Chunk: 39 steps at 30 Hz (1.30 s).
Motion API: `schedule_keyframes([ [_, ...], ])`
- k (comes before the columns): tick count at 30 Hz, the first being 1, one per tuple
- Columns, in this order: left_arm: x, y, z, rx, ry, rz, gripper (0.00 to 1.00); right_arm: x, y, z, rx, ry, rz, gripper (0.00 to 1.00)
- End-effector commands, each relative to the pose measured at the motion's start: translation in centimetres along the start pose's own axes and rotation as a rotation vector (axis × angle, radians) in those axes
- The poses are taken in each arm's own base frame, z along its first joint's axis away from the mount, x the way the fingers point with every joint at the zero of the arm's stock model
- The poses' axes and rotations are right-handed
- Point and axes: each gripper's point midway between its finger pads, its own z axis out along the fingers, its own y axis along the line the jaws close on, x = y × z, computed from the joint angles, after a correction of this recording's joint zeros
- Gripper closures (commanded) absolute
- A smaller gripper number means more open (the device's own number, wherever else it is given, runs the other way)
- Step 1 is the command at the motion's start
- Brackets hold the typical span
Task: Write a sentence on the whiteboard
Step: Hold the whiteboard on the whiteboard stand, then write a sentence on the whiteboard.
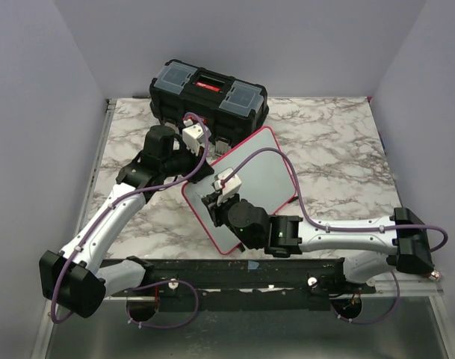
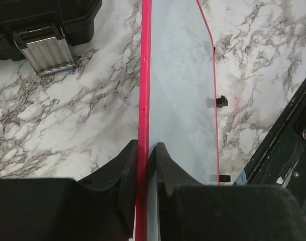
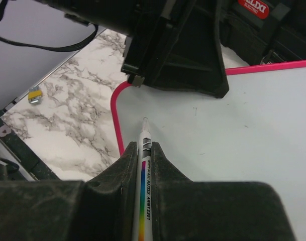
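Note:
The whiteboard [image 1: 264, 168] is held at an angle over the marble table, glossy white with a red rim. My left gripper [image 1: 200, 166] is shut on its left rim; in the left wrist view the fingers [image 2: 127, 165] pinch the red edge [image 2: 145, 60] of the board [image 2: 178, 75]. My right gripper [image 1: 212, 202] is shut on a white marker [image 3: 145, 145] with a rainbow stripe. The marker's tip is at the board [image 3: 233, 115] near its rounded corner; I cannot tell if it touches. No sentence shows on the board, only faint specks.
A black toolbox [image 1: 208, 93] with a red label stands just behind the board, and its metal clasp [image 2: 44, 50] shows close to the left gripper. The left arm's wrist [image 3: 178, 50] hangs right above the marker tip. A black rail [image 1: 234, 271] runs along the near edge.

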Motion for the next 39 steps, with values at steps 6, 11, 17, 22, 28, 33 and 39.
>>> schedule_keyframes([
  [6,-1.1,1.1,-0.6,-0.064,-0.045,0.081,1.0,-0.2,-0.5,1.7,0.018,-0.007,0.054,0.99],
  [11,-1.0,1.0,-0.5,-0.061,-0.042,0.082,1.0,0.3,-0.8,1.9,0.023,0.002,0.053,0.99],
  [17,-0.9,1.0,-0.5,-0.061,-0.041,0.082,1.0,0.5,-2.9,2.1,0.074,0.007,0.087,0.99],
  [22,-0.9,1.0,-0.5,-0.061,-0.04,0.083,1.0,0.3,-4.3,2.3,0.107,0.013,0.099,0.99],
  [28,-0.9,1.0,-0.5,-0.062,-0.039,0.082,1.0,0.1,-4.9,2.4,0.119,0.02,0.09,0.99],
  [33,-1.0,1.1,-0.5,-0.064,-0.04,0.082,1.0,-1.0,-4.4,1.6,0.067,0.018,0.097,0.99],
  [39,-1.0,1.1,-0.5,-0.065,-0.04,0.082,1.0,-2.8,-3.4,0.4,-0.024,-0.001,0.111,0.99],
])
